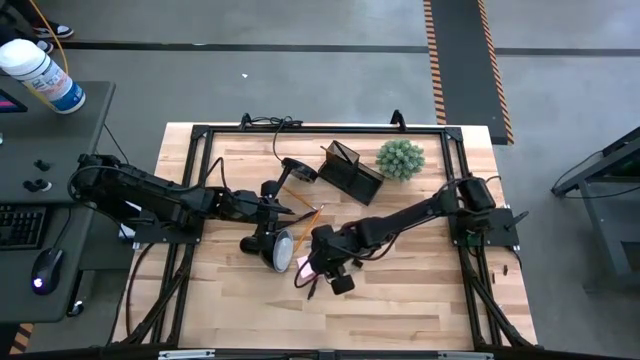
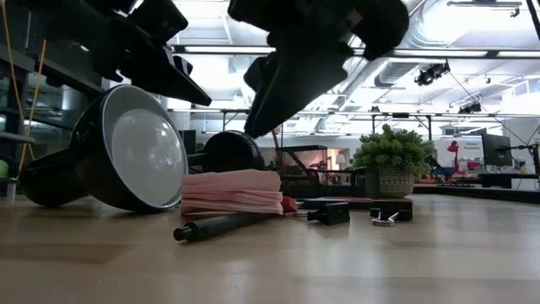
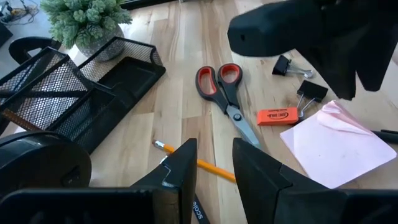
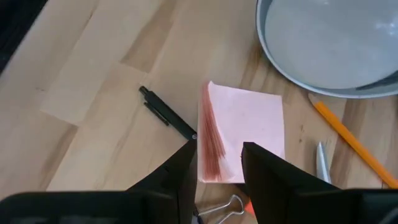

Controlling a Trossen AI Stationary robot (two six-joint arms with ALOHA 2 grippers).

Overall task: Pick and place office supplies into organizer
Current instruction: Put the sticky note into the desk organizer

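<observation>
At frame centre our right hand [image 4: 216, 163] hovers open over the pink sticky-note pad [image 4: 244, 127] on the bench [image 4: 93, 93]: light, floppy, best pinched across its fanned edge.

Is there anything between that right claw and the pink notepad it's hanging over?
Nothing visible. The right gripper hangs open straight above the pink pad, with only air between. The pen lies beside the pad, and the lamp sits off to one side, not under the fingers.
</observation>
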